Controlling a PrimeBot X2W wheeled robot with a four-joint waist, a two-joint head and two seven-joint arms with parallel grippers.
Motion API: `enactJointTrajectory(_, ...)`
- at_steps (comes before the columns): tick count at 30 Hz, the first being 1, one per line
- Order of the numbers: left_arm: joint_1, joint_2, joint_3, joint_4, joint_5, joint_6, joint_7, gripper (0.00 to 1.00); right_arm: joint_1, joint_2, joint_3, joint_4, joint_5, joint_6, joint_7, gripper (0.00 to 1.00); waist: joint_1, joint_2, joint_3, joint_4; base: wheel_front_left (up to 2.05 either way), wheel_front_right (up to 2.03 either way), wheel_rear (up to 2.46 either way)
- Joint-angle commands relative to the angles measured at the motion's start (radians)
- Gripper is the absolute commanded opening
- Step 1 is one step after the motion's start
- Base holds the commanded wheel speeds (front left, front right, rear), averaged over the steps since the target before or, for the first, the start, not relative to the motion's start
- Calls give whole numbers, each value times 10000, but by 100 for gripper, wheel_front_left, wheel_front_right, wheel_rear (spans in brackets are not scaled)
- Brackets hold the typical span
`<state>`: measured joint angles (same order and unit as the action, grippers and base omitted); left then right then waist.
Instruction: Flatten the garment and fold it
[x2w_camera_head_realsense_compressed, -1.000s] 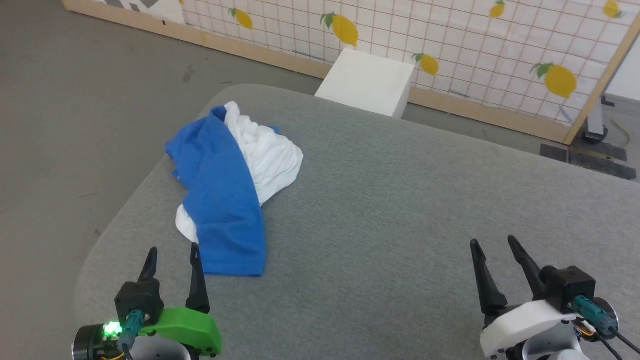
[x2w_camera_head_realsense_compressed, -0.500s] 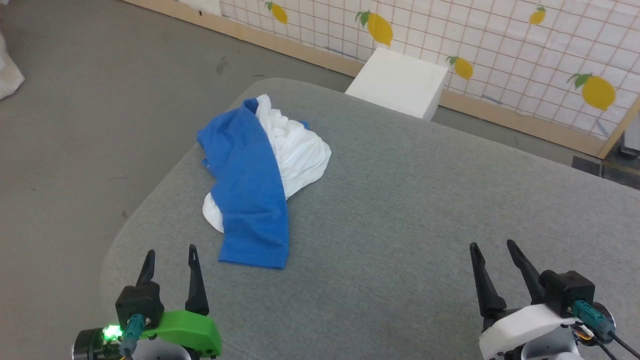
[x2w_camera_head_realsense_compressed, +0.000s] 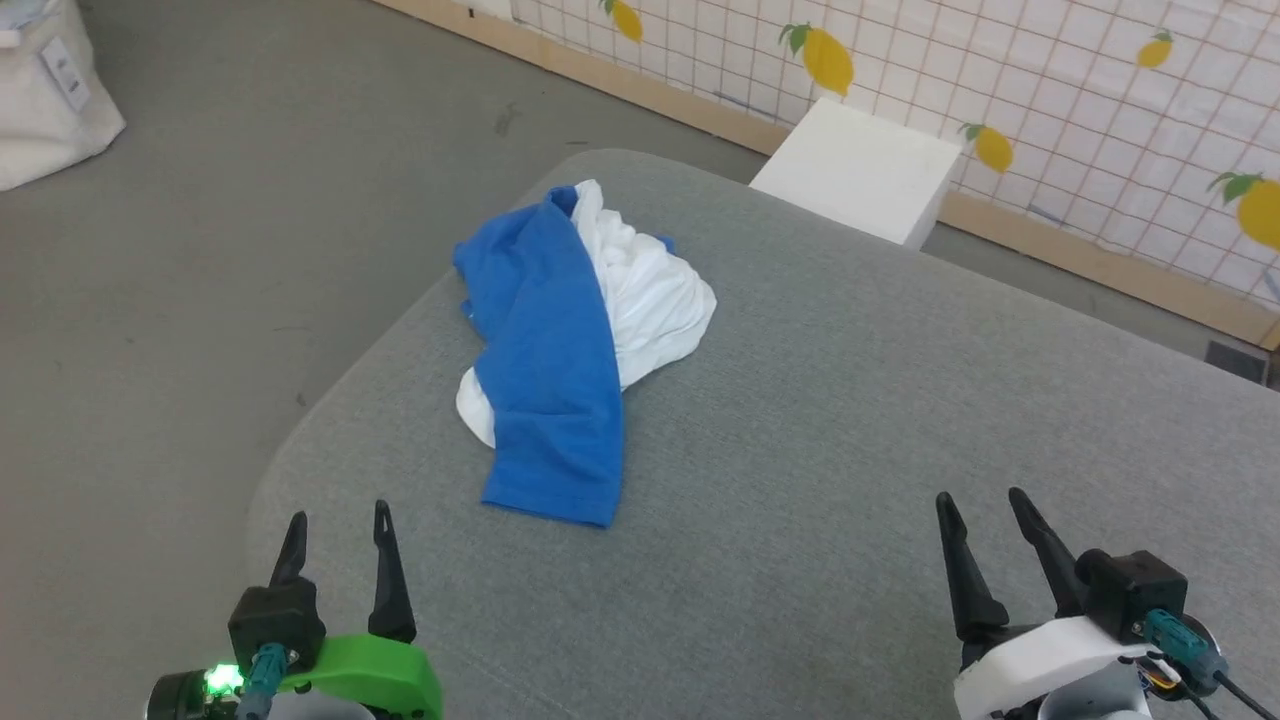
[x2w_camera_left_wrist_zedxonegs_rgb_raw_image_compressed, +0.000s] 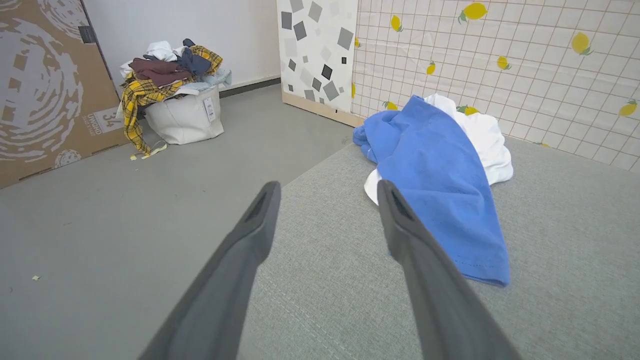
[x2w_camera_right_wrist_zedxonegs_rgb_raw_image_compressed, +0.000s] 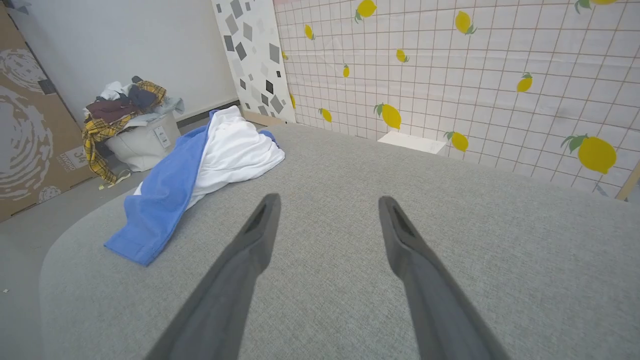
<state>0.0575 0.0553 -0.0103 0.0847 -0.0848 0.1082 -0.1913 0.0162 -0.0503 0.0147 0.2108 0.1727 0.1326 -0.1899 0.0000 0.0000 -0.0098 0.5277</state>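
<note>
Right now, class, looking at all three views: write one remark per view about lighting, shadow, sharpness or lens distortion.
Head view: soft, even light; the crumpled blue-and-white garment casts hardly any shadow on the grey fabric-covered table. Left wrist view: the left gripper looms large and slightly soft-edged, garment sharp. Right wrist view: wide-angle lens slightly bends the lemon-patterned grid wall; no glare.
</note>
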Motion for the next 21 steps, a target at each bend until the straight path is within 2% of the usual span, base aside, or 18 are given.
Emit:
enactJointTrajectory(1,-21,-33,22,11,-100,103,-117,100,-80,0,27,71,97,-15,-127,100,0,0,58,92,0,0,0)
enactJointTrajectory(11,-1821,157,104,539,-784,-490,-302,100,-286,1,-60,163,-148,-16,-260,100,0,0,607,59,0,0,0)
enactJointTrajectory(16,-3419,208,300,1514,-1803,-1148,-43,100,-311,1,-365,-70,-374,-17,-92,100,0,0,1057,-222,0,0,0)
enactJointTrajectory(21,-5136,295,407,2755,-2575,-1557,541,100,-369,1,-677,-481,-652,-18,140,100,0,0,1663,-631,0,0,0)
